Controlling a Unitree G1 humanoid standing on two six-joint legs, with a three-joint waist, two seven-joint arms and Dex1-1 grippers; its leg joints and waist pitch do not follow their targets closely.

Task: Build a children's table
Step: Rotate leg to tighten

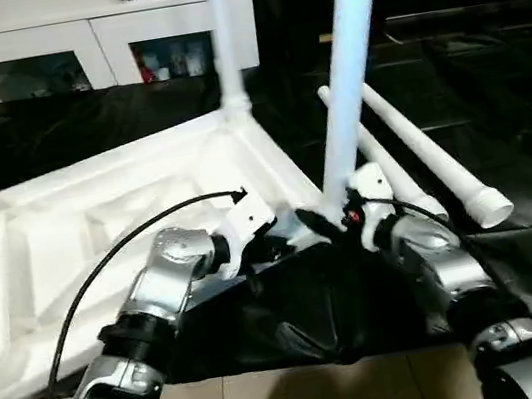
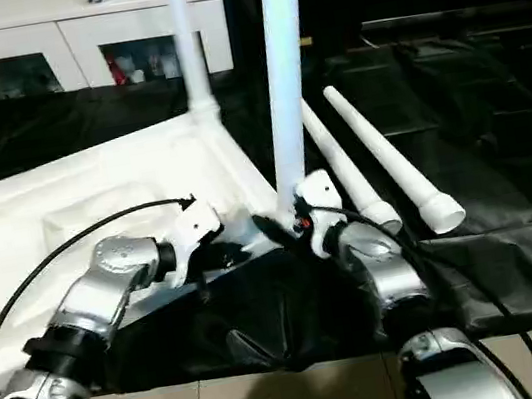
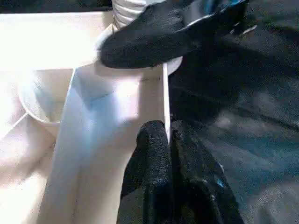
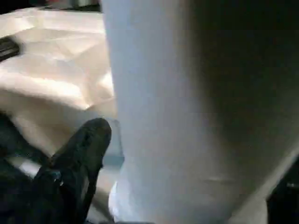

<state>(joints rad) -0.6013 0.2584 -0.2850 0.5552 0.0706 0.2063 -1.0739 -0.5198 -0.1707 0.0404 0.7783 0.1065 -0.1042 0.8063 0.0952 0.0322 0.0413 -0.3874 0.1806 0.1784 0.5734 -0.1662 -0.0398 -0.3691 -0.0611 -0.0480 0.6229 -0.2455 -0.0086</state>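
The white tabletop (image 1: 98, 226) lies upside down on black cloth, ribbed underside up. One white leg (image 1: 223, 34) stands in its far corner socket. A second leg (image 1: 346, 65) stands upright at the near right corner. My right gripper (image 1: 335, 219) straddles this leg's base, open; one finger (image 4: 79, 158) stands just off the tube, the other is hidden behind it. My left gripper (image 3: 167, 140) is shut on the tabletop's thin near rim (image 3: 165, 107), close beside that corner. Two more legs (image 1: 432, 158) lie loose on the cloth to the right.
A white cabinet (image 1: 97, 29) with glass-fronted doors stands at the back left. Black cloth (image 1: 491, 83) covers the work surface and hangs over its near edge. A black cable (image 1: 104, 261) arcs over my left forearm.
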